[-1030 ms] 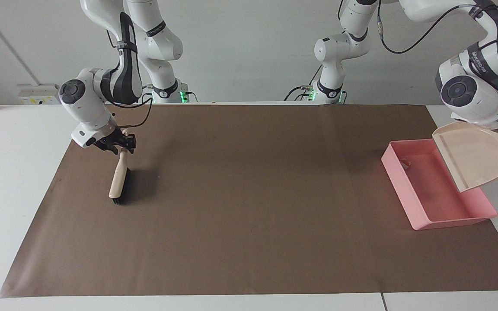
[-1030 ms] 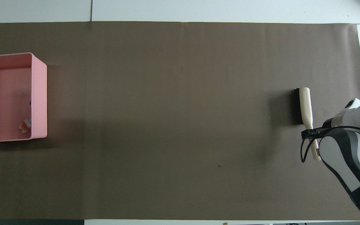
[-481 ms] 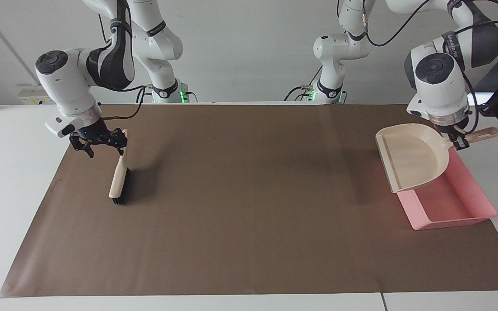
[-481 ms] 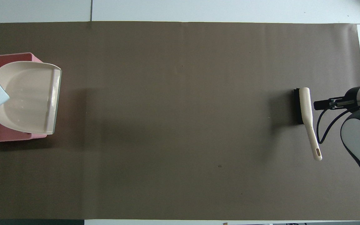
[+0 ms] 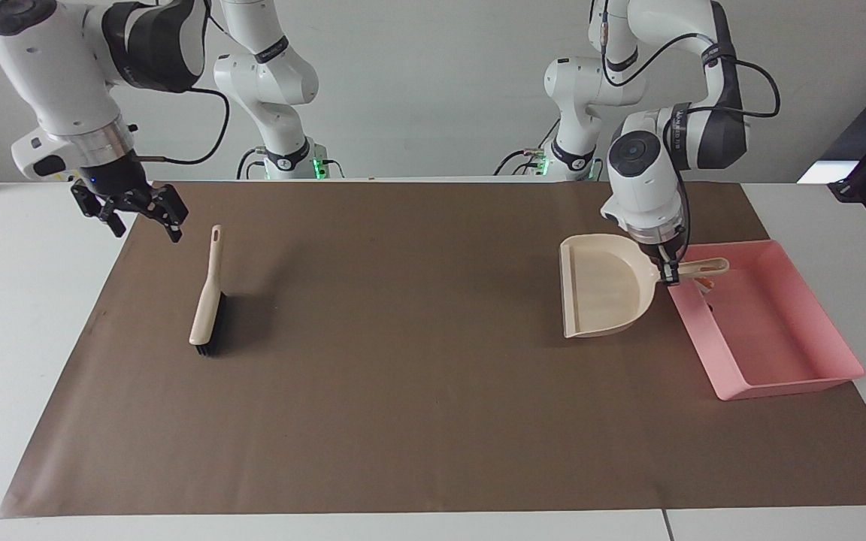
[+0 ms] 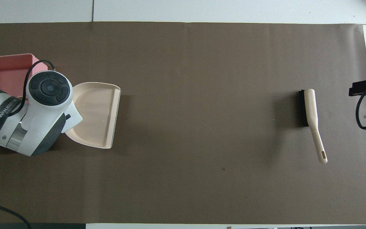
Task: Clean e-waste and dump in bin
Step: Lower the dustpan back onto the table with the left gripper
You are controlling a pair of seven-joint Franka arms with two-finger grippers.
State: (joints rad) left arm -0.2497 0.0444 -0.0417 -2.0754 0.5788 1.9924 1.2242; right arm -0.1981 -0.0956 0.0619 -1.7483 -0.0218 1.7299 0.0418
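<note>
The pink bin (image 5: 771,330) sits on the brown mat at the left arm's end of the table. A tiny white-and-orange piece of e-waste (image 5: 707,283) lies inside it, partly covered by the dustpan's handle. My left gripper (image 5: 670,272) is shut on that handle and holds the beige dustpan (image 5: 602,297) level and low over the mat beside the bin. In the overhead view the left arm hides the e-waste and part of the bin (image 6: 5,68), and the dustpan (image 6: 97,117) looks empty. My right gripper (image 5: 143,225) hangs open in the air, holding nothing, over the mat's corner near the brush.
A beige hand brush with black bristles (image 5: 207,308) lies on the mat at the right arm's end, handle pointing toward the robots; it also shows from overhead as the brush (image 6: 310,111). The brown mat (image 5: 418,391) covers most of the white table.
The left arm swung the dustpan from tilted over the bin to level beside it, toward the table's middle. The right gripper opened wider near the brush handle and rose away from it.
</note>
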